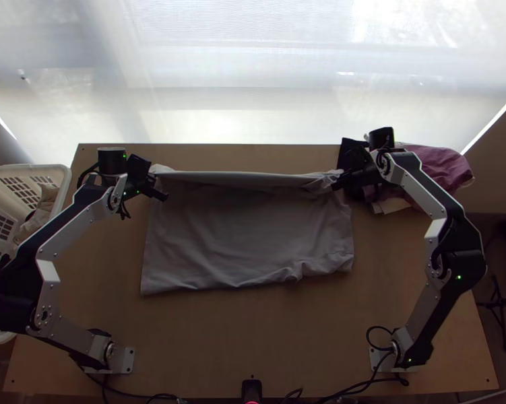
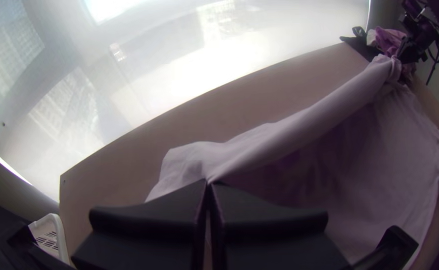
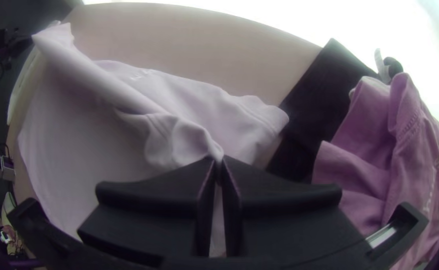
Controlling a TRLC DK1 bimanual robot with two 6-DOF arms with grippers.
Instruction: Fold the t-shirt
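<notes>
— Please, what is the biggest thing?
— It is the wooden worktop (image 1: pixel 246 337), which lies under the T-shirt and extends past it on the near side.
— And how does the T-shirt (image 1: pixel 246 236) lie?
— This pale T-shirt is on the worktop, its near part spread, with some wrinkles. Its far edge makes a long, taut band. How many layers it has, I cannot tell.
— What is around the T-shirt?
— To its left, well apart, there is a white plastic basket (image 1: pixel 65 180) with some cloth (image 1: pixel 44 204) inside. To its right lies a pink garment (image 1: pixel 448 167), bunched, and between them a black cloth (image 3: pixel 319 110), just beside the T-shirt.
— And the hands?
— The left hand (image 1: pixel 155 182) is closed on the T-shirt's far left corner. The right hand (image 1: pixel 336 183) is closed also, pinching the T-shirt at the far right, where the fabric is gathered.
</notes>
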